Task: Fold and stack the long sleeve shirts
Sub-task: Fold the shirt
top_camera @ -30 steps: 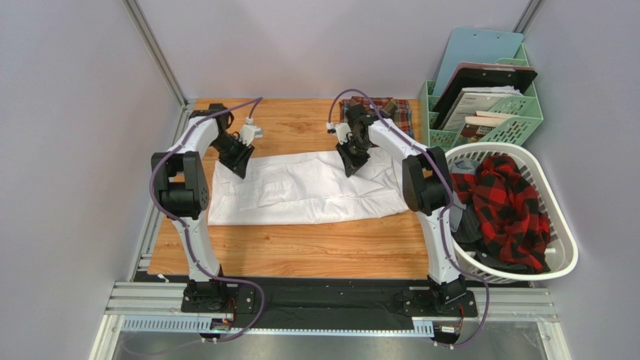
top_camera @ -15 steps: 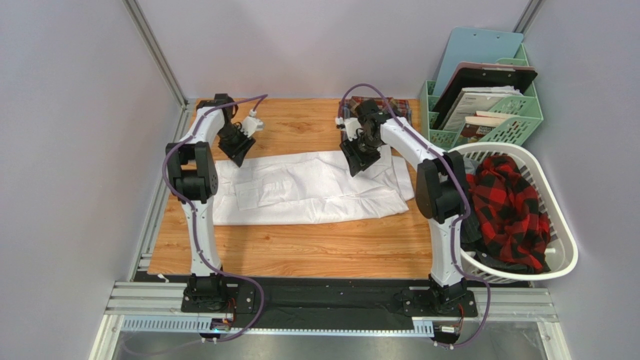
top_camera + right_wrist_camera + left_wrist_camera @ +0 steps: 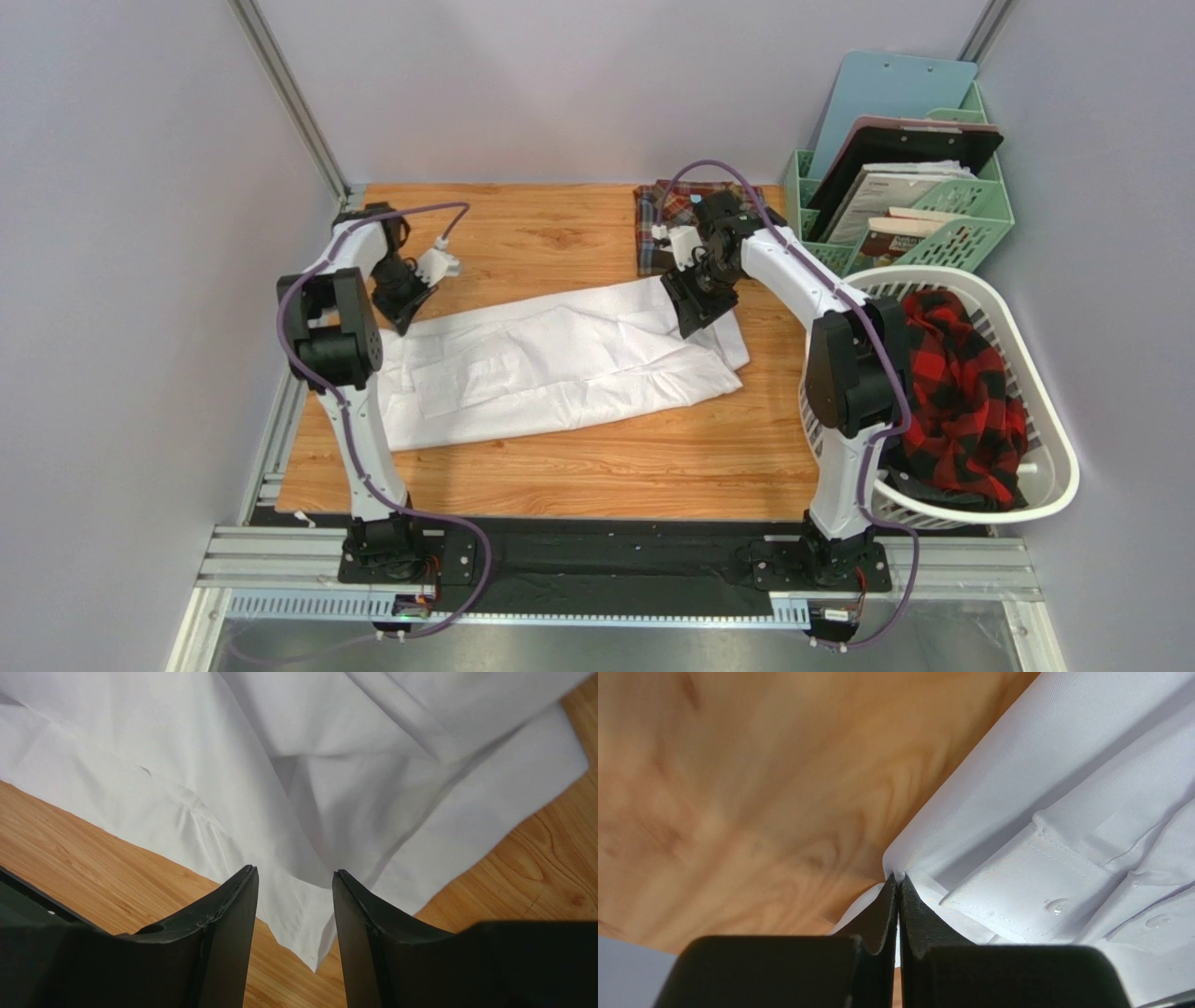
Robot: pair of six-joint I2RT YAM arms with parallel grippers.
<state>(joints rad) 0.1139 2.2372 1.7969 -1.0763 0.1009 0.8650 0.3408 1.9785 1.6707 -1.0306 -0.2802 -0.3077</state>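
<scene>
The white shirt (image 3: 561, 361) lies spread and rumpled across the middle of the wooden table, tilted down to the left. My left gripper (image 3: 397, 297) is shut on a corner of its left end (image 3: 927, 850); a buttoned cuff (image 3: 1025, 882) shows beside the jaws. My right gripper (image 3: 701, 301) is open just above the shirt's right end (image 3: 330, 812), holding nothing. The plaid shirt (image 3: 683, 224) lies folded at the table's back edge, behind my right arm.
A white laundry basket (image 3: 1045, 420) with a red and black plaid garment (image 3: 961, 392) stands at the right. A green file rack (image 3: 982, 210) with folders stands at the back right. Grey walls close off the table's left side and back.
My left gripper pulled its end of the white shirt left and toward the near side. My right gripper moved right and let go, leaving the shirt skewed and more rumpled.
</scene>
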